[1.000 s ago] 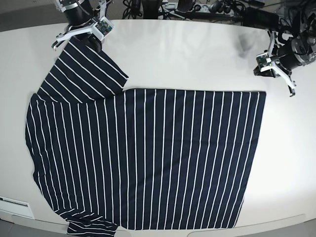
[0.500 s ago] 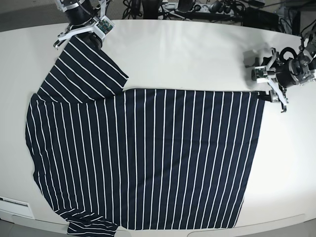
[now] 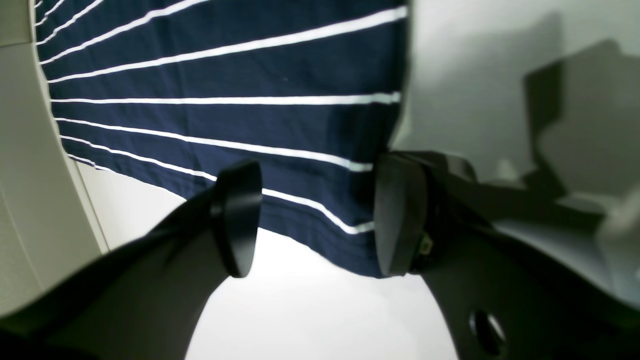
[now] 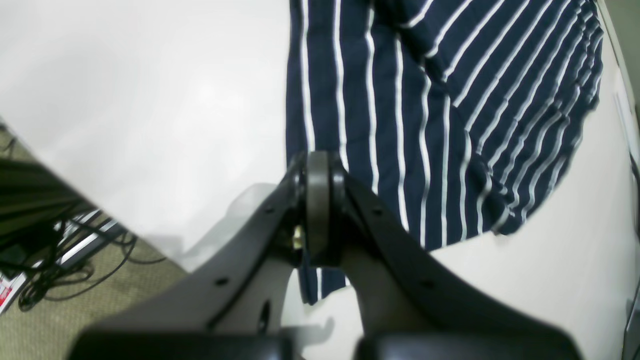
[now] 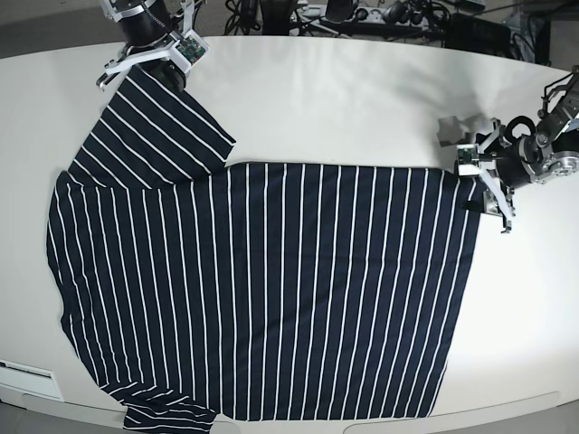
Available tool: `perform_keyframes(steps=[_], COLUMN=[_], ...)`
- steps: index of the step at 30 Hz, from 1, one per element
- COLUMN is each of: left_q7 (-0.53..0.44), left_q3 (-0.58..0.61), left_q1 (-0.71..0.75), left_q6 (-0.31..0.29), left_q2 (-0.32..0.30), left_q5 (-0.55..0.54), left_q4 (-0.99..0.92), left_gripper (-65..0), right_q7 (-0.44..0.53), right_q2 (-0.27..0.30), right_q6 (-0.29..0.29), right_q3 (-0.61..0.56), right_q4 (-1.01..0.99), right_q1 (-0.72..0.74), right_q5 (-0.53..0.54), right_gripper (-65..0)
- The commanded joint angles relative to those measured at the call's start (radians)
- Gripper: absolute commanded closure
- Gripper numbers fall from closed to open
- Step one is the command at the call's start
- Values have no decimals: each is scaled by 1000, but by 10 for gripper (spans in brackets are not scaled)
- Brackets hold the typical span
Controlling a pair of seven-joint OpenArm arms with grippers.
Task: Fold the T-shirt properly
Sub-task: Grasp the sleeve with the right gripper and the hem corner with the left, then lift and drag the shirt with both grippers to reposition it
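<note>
The T-shirt (image 5: 271,289), dark navy with thin white stripes, lies spread flat on the white table (image 5: 344,99), one sleeve stretched toward the far left corner. Above that sleeve's tip my right gripper (image 5: 168,78) is shut but empty; in the right wrist view its jaws (image 4: 317,220) hover over the sleeve. My left gripper (image 5: 479,185) is at the shirt's far right corner. In the left wrist view it (image 3: 320,220) stands open, with that corner of the T-shirt (image 3: 250,75) lying between the two pads (image 3: 400,215).
Cables and power strips (image 5: 362,14) crowd the space behind the table's far edge. The floor with more cables (image 4: 50,260) shows past that edge in the right wrist view. A white label (image 5: 23,371) lies at the front left. The table's front edge (image 5: 507,402) runs just below the hem.
My left arm came in from the far right and down to the shirt's far right corner, and its jaws opened. The right arm and the sleeve below it have not moved.
</note>
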Motion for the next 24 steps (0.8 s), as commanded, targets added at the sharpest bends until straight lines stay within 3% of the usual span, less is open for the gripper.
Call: perform_keyframes(steps=[1,7,9,12,13,15,24], left_q7=[74,74,82,114,121,127,127], left_q3=[30,30,30,30,30,30,30], left_q1=[20,19,19,19,19,19,19], left_q6=[-71,-70,-50,-1,5,5,5], left_q2=[3,8,8,8,8,8,8], left_q5=[43,43,43,42,42,42,42], left_q4=[-27,-29,-29,-29,-29,-29,-29], left_gripper=[-382,-364,-282,-50,0,0,0], right_q7=[13,13,13,13,13,14,20], right_q2=[6,6,6,6,6,6,6], right_q6=[-14,-13,5,32,41,74,130], right_q3=[2,7,19,50,63,86,100], right_q4=[17,17,17,10,8,-1,-194], right_q1=[-8,-8,-8,-8,-8,-8,43], right_q5=[-4,-3,-3,23,57,119,168], right_gripper=[0,-27,-76,-200,-246,-301,-305])
